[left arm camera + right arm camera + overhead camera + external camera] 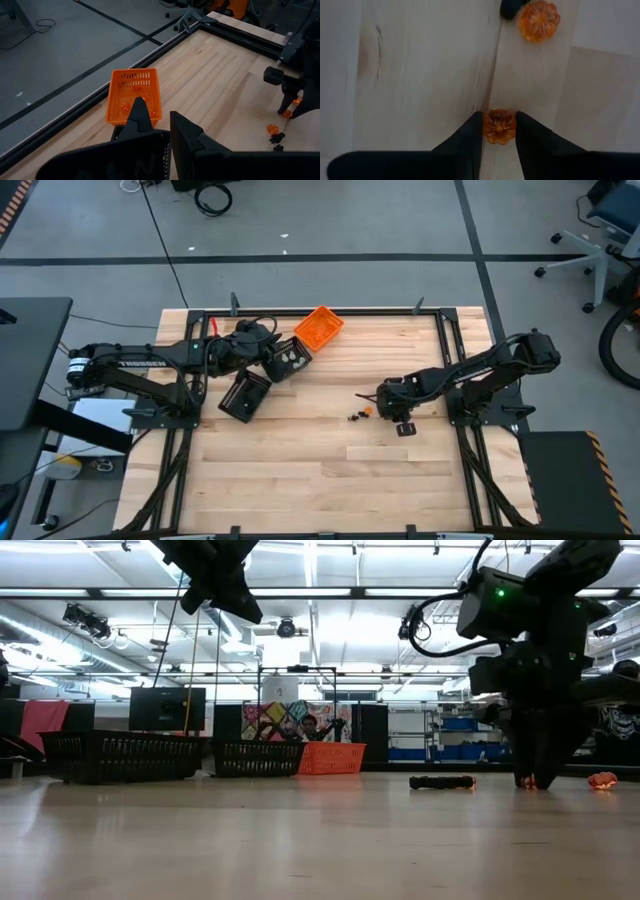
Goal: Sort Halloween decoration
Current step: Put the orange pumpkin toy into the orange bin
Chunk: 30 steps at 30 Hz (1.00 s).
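From above, the right tool (384, 406) is down on the bench (330, 470) right of centre, at the edge of a small scatter of Halloween trinkets (358, 415) that lies just to its left; the left tool (262, 337) hangs well away over the far left, above two black trays (246, 395) and beside the orange tray (320, 328), so the right arm is plainly the nearer one to the loose pieces. At bench level the right arm comes down at the picture's right with its tips at the wood around a speck of orange, a black trinket (442, 782) lying flat just beside it and another orange piece (602, 780) on the other side. The left wrist camera looks past that arm's own fingers (140, 115), which are together and empty, onto the orange tray, where a few orange pieces seem to lie already. The right wrist camera settles the matter — an orange pumpkin trinket (499, 126) sits squarely between the two fingers (470, 137), which are partly closed and just at its sides; whether they press it yet I cannot tell. A second orange pumpkin (539, 21) lies straight ahead of the tips. The trinket is round, so no axis needs matching — the next move looks like a squeeze and a lift.
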Motion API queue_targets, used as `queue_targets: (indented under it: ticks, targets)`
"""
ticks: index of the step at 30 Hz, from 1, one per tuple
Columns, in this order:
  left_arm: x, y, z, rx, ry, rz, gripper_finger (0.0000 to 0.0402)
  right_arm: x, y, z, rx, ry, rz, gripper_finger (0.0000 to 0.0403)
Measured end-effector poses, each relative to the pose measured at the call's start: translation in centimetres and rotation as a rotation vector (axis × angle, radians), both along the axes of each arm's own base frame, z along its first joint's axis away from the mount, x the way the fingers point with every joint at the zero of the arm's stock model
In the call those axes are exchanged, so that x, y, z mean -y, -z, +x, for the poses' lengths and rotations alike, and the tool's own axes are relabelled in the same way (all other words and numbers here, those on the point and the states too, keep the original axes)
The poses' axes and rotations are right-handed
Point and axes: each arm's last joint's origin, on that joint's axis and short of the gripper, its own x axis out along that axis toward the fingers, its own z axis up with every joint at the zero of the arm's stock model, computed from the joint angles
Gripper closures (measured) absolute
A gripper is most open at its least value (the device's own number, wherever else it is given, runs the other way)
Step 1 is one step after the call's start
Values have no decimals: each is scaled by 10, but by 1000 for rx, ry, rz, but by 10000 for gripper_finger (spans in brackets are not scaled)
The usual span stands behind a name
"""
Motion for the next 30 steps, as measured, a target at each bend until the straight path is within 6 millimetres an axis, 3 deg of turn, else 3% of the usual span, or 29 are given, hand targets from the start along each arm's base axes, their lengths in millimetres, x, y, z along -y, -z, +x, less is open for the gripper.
queue_targets:
  ticks: [13,21,30]
  targets:
    - [0,0,0,0,0,0,402,15,-22,22,117,-29,-103,303]
    - [0,0,0,0,0,0,402,32,-39,47,404,-18,-181,302]
    - [0,0,0,0,1,0,402,54,-58,62,655,1,-276,302]
